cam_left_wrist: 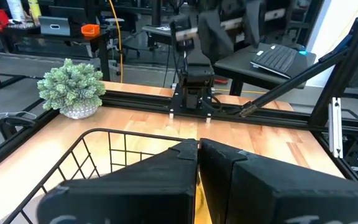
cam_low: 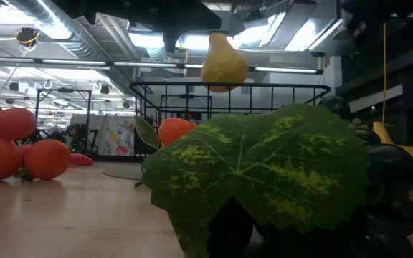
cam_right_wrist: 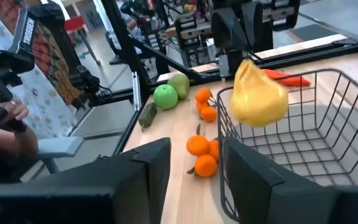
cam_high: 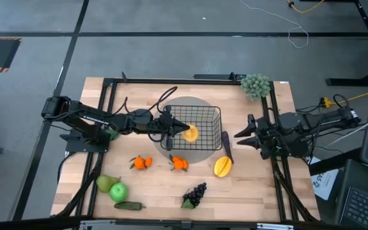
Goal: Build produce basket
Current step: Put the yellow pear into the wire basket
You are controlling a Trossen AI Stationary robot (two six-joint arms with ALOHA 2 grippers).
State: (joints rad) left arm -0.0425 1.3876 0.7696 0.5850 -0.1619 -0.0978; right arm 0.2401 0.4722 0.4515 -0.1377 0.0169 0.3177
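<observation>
Nearest the lens: large mottled green leaf [cam_low: 257,172] of the dark toy grape bunch [cam_high: 195,194] fills the low view, with the grapes dark beneath it.
Step in hand: carrying one piece of produce into the black wire-mesh basket [cam_high: 211,137]; I judge the task early, since most pieces lie outside it.
Left tool [cam_high: 168,130]: clamped on a yellow pear-shaped toy fruit [cam_low: 223,66], gripped by its narrow top, with the body hanging below the fingers.
Fruit's place: straight under the tool, above the rim and over the basket's interior; how high above the mesh floor is hard to tell from these angles.
Next move: part the fingers, let the fruit settle on the mesh, then lift clear of the rim.
Left arm pose: stretched well above the wooden desk [cam_high: 267,185] to the basket.
Right tool [cam_high: 243,134]: fingers apart, empty, waiting beyond the basket's far side from the left tool.
Left to gather: orange toy fruits [cam_high: 142,162] and green apple [cam_high: 118,191] lie nearer the high view's bottom edge than the left tool.
</observation>
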